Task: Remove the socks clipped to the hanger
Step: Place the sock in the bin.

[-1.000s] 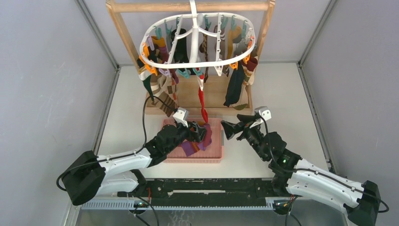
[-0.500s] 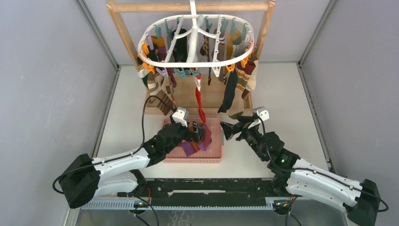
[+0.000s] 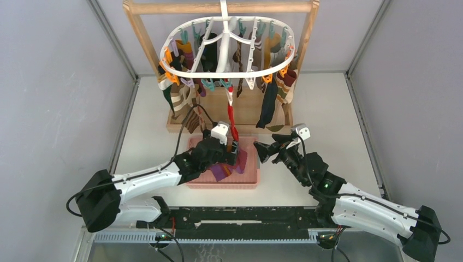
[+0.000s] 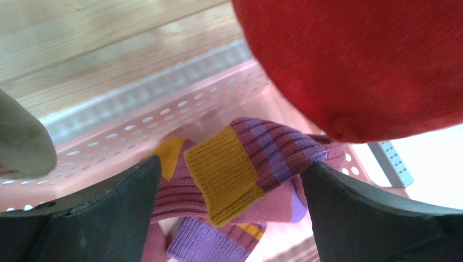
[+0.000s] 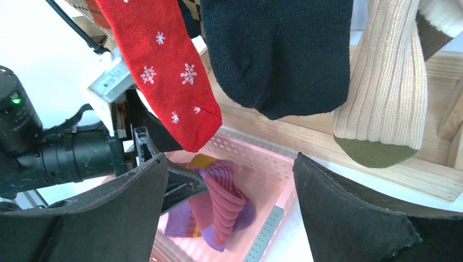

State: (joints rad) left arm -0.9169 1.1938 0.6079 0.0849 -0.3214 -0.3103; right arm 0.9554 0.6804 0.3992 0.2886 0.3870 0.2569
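We had the left gripper (image 3: 233, 148), wide and empty, over the basket (image 3: 224, 185) by the red sock (image 3: 232, 114) at 12 o'clock, likely our next pull; the right gripper (image 3: 261, 150) gaped too.

A wooden frame stand (image 3: 174, 7) stood at the back of the white counter (image 3: 327, 120), a pink perforated basket (image 3: 224, 184) just before its base.

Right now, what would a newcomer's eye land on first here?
First, the white hanger, crowded with clipped socks, hanging from the wooden frame at the back of the table. Next, the red sock with snowflakes, its toe just above the pink basket, where a purple and mustard striped sock lies. The left gripper and right gripper are open near that toe.
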